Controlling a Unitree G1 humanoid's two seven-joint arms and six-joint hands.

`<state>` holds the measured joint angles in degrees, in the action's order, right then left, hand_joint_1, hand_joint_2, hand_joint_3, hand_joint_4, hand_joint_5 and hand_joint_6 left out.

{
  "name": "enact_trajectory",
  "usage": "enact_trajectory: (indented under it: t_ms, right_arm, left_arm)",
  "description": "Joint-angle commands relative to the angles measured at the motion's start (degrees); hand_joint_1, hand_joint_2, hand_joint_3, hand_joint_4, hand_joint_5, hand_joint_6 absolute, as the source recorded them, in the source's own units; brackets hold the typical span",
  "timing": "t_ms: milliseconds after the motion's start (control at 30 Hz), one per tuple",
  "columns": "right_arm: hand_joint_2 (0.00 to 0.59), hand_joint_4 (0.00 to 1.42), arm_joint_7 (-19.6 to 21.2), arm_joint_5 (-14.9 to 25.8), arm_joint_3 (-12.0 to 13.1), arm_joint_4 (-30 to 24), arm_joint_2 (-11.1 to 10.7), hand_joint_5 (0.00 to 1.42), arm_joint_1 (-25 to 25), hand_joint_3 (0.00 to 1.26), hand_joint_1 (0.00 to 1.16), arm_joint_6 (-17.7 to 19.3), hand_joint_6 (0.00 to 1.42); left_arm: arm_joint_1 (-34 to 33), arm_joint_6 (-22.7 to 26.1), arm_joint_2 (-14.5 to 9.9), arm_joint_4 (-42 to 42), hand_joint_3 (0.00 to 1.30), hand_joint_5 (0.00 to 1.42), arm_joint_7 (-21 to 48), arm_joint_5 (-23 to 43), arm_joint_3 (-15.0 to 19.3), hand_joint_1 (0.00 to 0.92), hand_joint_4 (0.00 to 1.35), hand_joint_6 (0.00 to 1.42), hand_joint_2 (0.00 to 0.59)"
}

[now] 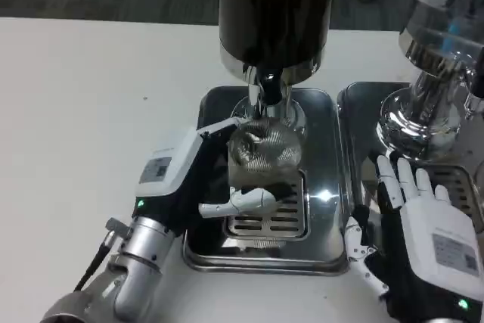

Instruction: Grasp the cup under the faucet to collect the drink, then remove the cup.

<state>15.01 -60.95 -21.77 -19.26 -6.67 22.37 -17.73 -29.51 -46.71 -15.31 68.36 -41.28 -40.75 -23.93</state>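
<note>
White tabletop [76,111], steel drip tray [325,187] centre. Left hand [197,179] wraps the clear cup [265,156], which sits on the tray grate right under the faucet [268,88] of the dark drink dispenser [276,5]. Looks like the fill step; next: open the left hand and let go of the cup, leaving it on the tray. Right hand [423,225] is held raised, fingers spread, holding nothing, beside a second chrome dispenser [423,104]. Stickers on hand backs unreadable.

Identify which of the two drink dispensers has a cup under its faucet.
The dark-filled dispenser: the left hand holds the clear cup beneath it.
</note>
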Motion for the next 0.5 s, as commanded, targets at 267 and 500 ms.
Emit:
enact_trajectory:
  t_ms: [267, 500]
  right_arm:
    - [0.586, 0.00, -0.02, 0.91, 0.52, 0.75, 0.18, 0.00, -1.52, 0.05, 0.22, 0.10, 0.00]
    - [0.586, 0.00, -0.19, 0.96, 0.27, 1.14, -0.25, 0.00, -1.88, 0.05, 0.22, 0.25, 0.00]
  left_arm:
    - [1.08, -1.08, -1.22, 0.35, 0.09, 0.36, 2.95, 1.52, -0.21, 0.000, 0.06, 0.20, 0.012]
    - [2.75, -2.29, -3.22, -1.53, 0.03, 0.31, 4.23, 2.70, 0.44, 0.000, 0.01, 0.16, 0.000]
